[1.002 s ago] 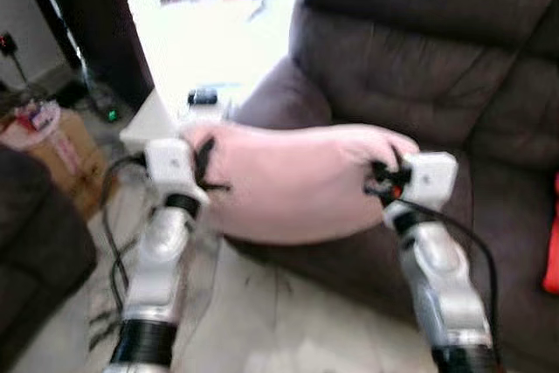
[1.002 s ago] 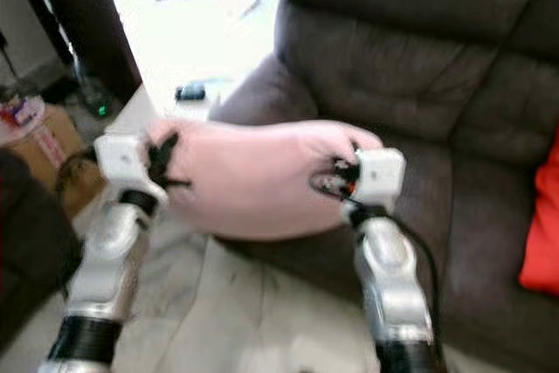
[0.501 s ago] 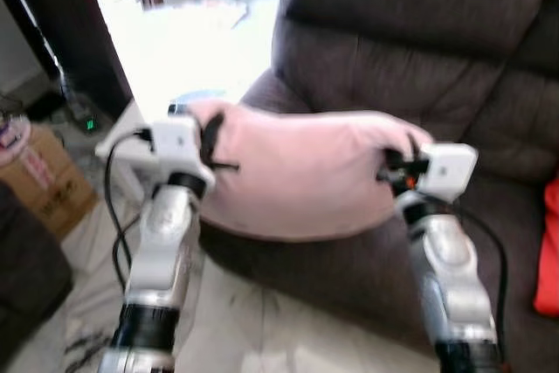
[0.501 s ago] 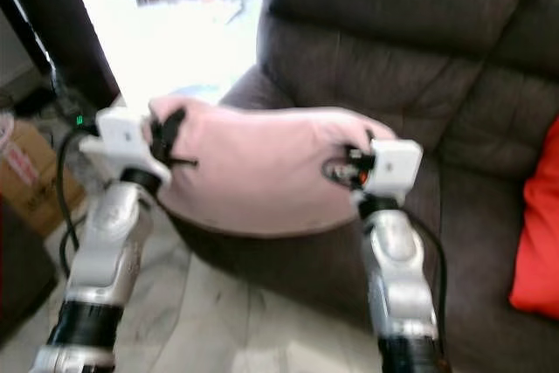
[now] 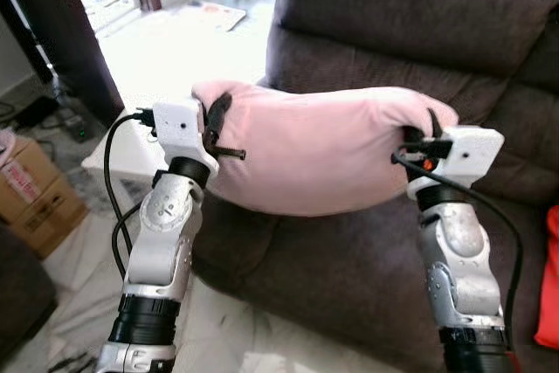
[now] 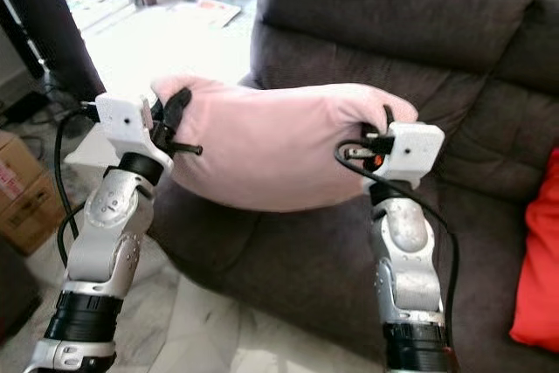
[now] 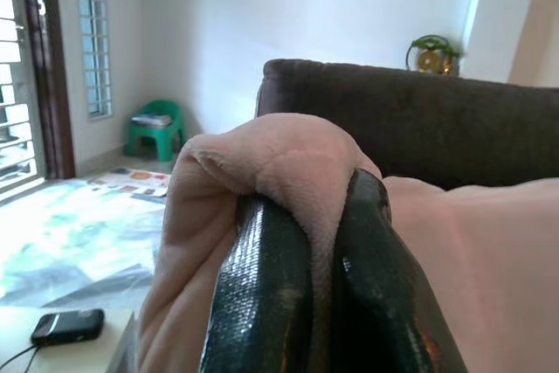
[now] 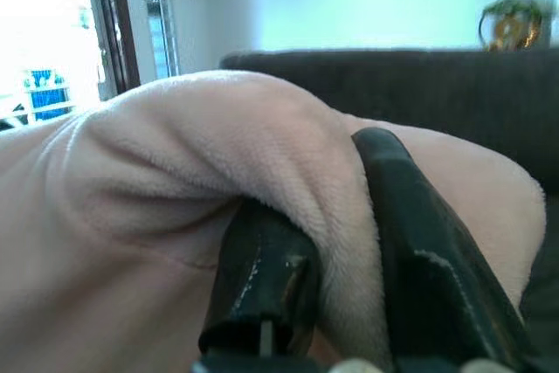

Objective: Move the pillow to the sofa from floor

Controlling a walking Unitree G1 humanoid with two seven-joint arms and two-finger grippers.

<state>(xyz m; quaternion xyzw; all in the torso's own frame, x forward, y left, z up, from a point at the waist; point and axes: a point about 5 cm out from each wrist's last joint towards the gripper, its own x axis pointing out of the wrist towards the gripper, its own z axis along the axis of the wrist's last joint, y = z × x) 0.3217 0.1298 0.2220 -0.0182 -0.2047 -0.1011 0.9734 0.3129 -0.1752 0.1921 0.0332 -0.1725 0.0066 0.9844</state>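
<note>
Both the left gripper (image 5: 218, 133) and right gripper (image 5: 423, 135) pinch the pillow (image 5: 314, 159) with fingers, holding it above the sofa (image 5: 367, 259) seat's front edge, release pending.

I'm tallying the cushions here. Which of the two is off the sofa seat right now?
The pink pillow: it hangs in the air over the dark sofa, pinched at its ends by the left hand and right hand. The red cushion rests on the seat.

Pink pillow (image 5: 323, 159) — dark brown sofa (image 5: 419, 24) — red cushion (image 6: 534, 268).
</note>
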